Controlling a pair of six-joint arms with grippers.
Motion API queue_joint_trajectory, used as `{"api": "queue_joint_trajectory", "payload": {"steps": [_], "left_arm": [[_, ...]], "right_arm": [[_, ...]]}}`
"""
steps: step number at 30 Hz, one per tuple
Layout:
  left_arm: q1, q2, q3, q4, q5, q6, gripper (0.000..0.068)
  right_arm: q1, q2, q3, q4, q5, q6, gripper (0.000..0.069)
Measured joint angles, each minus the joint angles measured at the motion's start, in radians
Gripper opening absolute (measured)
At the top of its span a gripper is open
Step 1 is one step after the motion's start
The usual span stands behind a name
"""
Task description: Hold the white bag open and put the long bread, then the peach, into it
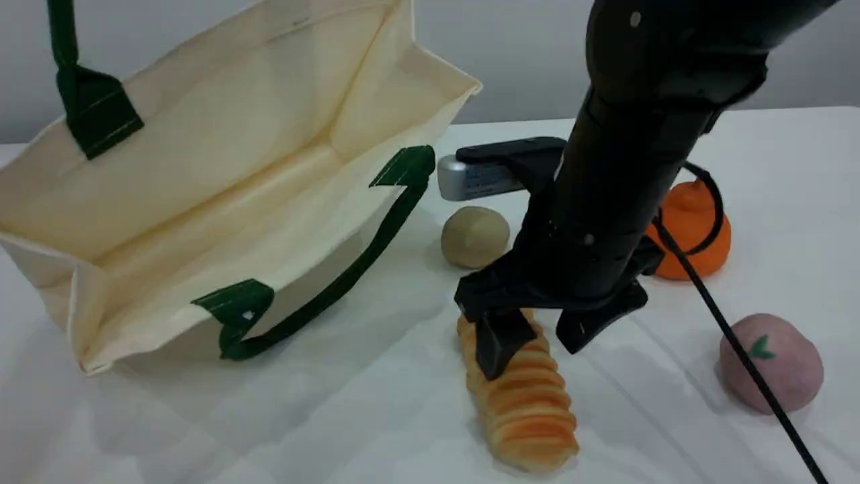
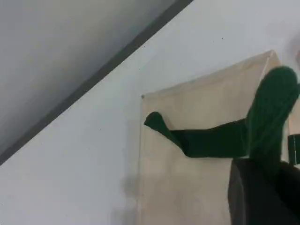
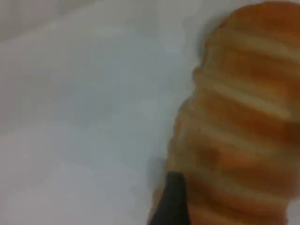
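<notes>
The white bag (image 1: pixel 222 168) lies tilted with its mouth gaping toward me. One dark green handle (image 1: pixel 64 33) runs up out of the scene view. In the left wrist view my left gripper (image 2: pixel 265 187) is shut on that handle (image 2: pixel 215 143), above the bag's cloth (image 2: pixel 197 192). The long bread (image 1: pixel 527 403) lies on the table right of the bag. My right gripper (image 1: pixel 541 339) is open, its jaws astride the loaf's far end. One fingertip (image 3: pixel 171 201) rests beside the bread (image 3: pixel 239 117). The peach (image 1: pixel 772 363) sits apart at the right.
A beige ball (image 1: pixel 475 236) lies between the bag and the right arm. An orange fruit (image 1: pixel 692 232) with a stem knob sits behind the arm. A black cable (image 1: pixel 739 349) slants across in front of the peach. The bag's other handle (image 1: pixel 322 289) hangs down from the near rim.
</notes>
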Motion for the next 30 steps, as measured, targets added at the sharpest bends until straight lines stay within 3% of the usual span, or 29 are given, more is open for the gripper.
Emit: {"api": "queue_joint_trajectory", "payload": {"steps": [13,17,21,27,30], "left_arm": [[0.0,0.0,0.0,0.0,0.0,0.0,0.0093],[0.0,0.0,0.0,-0.001,0.0,0.0,0.0093],[0.0,0.0,0.0,-0.001,0.0,0.0,0.0093],[0.0,0.0,0.0,-0.001,0.0,0.0,0.0093],[0.0,0.0,0.0,-0.001,0.0,0.0,0.0093]], "right_arm": [[0.0,0.052,-0.001,0.051,-0.009,0.0,0.0583],[0.0,0.052,-0.001,0.051,-0.005,0.0,0.0547],[0.0,0.052,-0.001,0.052,-0.002,0.0,0.0434],[0.0,0.052,-0.001,0.051,0.007,-0.05,0.0162],[-0.001,0.052,-0.001,0.05,0.015,-0.067,0.0118]]}}
